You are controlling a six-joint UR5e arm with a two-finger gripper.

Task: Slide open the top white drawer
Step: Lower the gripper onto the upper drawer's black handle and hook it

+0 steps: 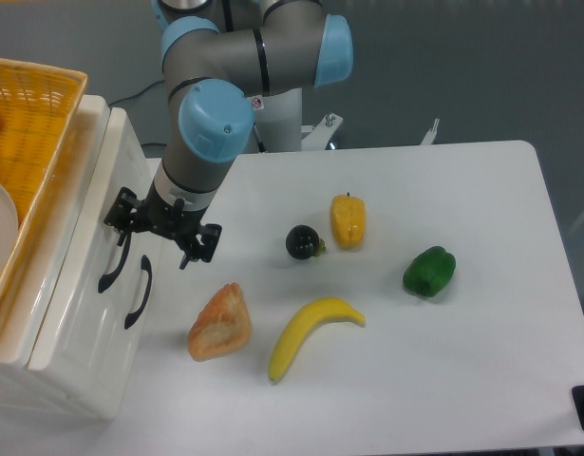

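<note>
Here the top white drawer [94,214] sits just left of the tool [157,239].

No text, brand, number or sign can be read anywhere in the camera view. A small red-and-white mark is seen on the grey metal robot arm with light-blue joint caps [236,71], just beside the blue cap nearest the column; it may be a sticker or label, but it is too small and blurred for any letters to be made out.
</note>
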